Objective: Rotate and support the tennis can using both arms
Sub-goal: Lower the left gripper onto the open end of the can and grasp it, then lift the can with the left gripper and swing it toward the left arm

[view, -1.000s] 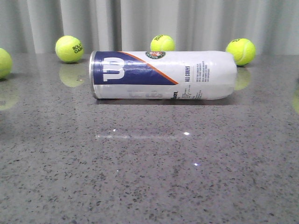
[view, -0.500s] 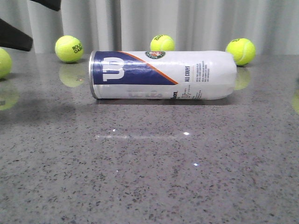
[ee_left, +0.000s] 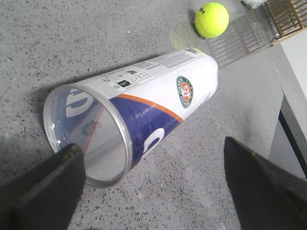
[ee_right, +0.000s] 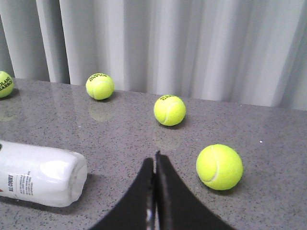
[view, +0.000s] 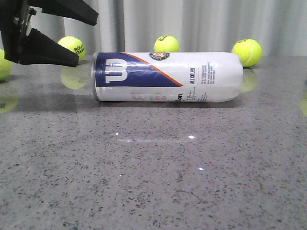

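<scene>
The tennis can (view: 168,76) lies on its side across the grey table, silver rim to the left and white closed end to the right. My left gripper (view: 88,40) hangs open just left of the rim, its black fingers (view: 50,51) apart and touching nothing. In the left wrist view the can (ee_left: 158,96) points away, its rim (ee_left: 86,136) between the two spread fingers (ee_left: 45,191). My right gripper (ee_right: 154,156) is shut on nothing, to the right of the can's closed end (ee_right: 43,179). It is out of the front view.
Yellow-green tennis balls lie along the back by the grey curtain (view: 166,44) (view: 247,52) (view: 4,64); one (view: 74,44) is partly behind my left fingers. Another ball (ee_right: 219,166) rests close beside my right gripper. The table edge (ee_left: 283,110) shows in the left wrist view.
My left gripper has come into the front view from the upper left and moved right, towards the can's rim. The can has not moved.
</scene>
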`<state>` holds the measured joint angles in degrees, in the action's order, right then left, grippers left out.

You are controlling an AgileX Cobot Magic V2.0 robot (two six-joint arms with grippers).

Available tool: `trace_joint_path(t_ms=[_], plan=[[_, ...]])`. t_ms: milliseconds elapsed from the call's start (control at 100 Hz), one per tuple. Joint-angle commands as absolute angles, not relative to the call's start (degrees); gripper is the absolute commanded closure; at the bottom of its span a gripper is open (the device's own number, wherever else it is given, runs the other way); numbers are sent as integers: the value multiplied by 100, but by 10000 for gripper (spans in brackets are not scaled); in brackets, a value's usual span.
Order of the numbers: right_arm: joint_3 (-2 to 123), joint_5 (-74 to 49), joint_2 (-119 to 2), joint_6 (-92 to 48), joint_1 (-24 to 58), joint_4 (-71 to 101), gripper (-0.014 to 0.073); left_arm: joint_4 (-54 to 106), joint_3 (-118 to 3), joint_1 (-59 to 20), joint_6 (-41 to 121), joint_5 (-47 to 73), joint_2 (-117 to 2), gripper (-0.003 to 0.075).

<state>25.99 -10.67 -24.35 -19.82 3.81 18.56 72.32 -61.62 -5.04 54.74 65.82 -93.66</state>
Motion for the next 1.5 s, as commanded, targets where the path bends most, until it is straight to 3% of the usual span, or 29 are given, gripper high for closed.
trace_joint_path(t_ms=[0,610,690,880,1160,1490], plan=[[2745,-668,-2441,-1980,345,1912,662,7672,-6382,-550,5508,6898,-9332,153],[2745,-668,-2441,-1980,345,1912,662,8675,-6391,-1244,5985,7081,-10153,176],[2745,-668,-2441,-1980,345,1912,662,8689,-6391,-1244,5985,7081,-10180,282],[2745,-668,-2441,-1980,345,1912,662,8759,-6391,-1244,6047,7118,-10180,746],[2745,-668,-2441,-1980,345,1912,662,8803,-6391,-1244,6124,7327,-9773,741],[2745,-668,-2441,-1980,345,1912,662,7829,-6408,-1126,5877,7249,-7748,741]])
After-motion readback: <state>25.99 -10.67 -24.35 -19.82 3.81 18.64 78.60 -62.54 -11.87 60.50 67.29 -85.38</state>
